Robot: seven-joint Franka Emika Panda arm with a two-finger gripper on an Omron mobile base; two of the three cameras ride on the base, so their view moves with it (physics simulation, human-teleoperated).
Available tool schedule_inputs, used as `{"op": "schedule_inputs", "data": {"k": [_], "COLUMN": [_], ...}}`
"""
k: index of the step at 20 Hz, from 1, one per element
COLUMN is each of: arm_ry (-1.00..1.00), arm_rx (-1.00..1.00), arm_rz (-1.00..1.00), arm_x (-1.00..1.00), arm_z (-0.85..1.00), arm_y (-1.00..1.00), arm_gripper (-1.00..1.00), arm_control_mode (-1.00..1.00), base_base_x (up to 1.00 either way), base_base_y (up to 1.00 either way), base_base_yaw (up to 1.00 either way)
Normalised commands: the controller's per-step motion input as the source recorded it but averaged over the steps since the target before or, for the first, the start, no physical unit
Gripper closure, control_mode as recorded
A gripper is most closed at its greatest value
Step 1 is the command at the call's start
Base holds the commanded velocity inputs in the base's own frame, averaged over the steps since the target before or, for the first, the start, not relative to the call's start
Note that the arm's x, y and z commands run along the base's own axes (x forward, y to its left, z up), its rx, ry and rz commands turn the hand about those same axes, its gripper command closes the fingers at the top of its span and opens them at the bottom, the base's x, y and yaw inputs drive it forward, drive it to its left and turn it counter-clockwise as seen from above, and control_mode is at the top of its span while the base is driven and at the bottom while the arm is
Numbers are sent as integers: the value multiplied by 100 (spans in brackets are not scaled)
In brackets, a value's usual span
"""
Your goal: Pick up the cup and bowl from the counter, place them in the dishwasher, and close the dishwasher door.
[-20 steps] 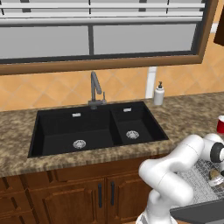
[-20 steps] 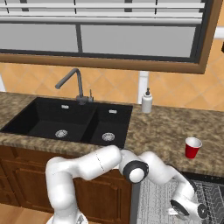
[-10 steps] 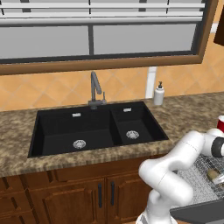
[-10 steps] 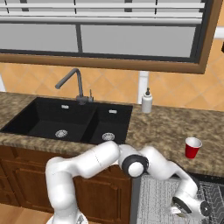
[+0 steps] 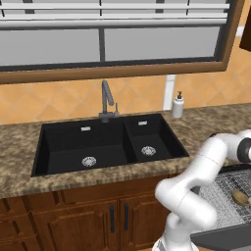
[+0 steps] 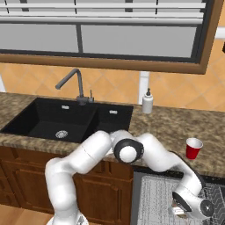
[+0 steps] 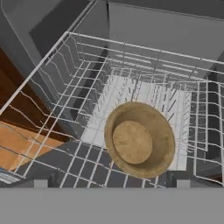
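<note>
We find the pincer (image 7: 109,183) open above the bowl (image 7: 139,140); withdrawing would probably clear the rack (image 7: 65,78) wires.

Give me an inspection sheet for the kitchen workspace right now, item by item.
Surface: speckled counter, black double sink set in it.
Job's things: bowl lying in the dishwasher rack; red cup upright on the counter; dishwasher door open.
Clutter: soap dispenser to the right of the sink.
Grippers: gripper over the rack, open, holding nothing.
Cables: nothing seen.
Surroundings: faucet, window, wooden cabinets.
</note>
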Motion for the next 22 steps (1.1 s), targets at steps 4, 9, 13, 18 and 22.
{"op": "schedule_inputs", "data": {"k": [4,9,13,18,22], "arm_ry": [0,0,0,0,2], "arm_rx": [-15,-7,-1,-19,-36], "arm_rz": [0,0,-4,-1,-2], "arm_x": [-26,-17,-6,56,88], "arm_z": [100,100,100,100,100], "arm_y": [0,-5,-10,-5,-9], "arm_gripper": [-100,-100,-100,-100,-100], "arm_control_mode": [-100,-100,-100,-100,-100], "base_base_x": [0,0,0,0,0], "base_base_y": [0,0,0,0,0], "base_base_yaw": [0,0,0,0,0]}}
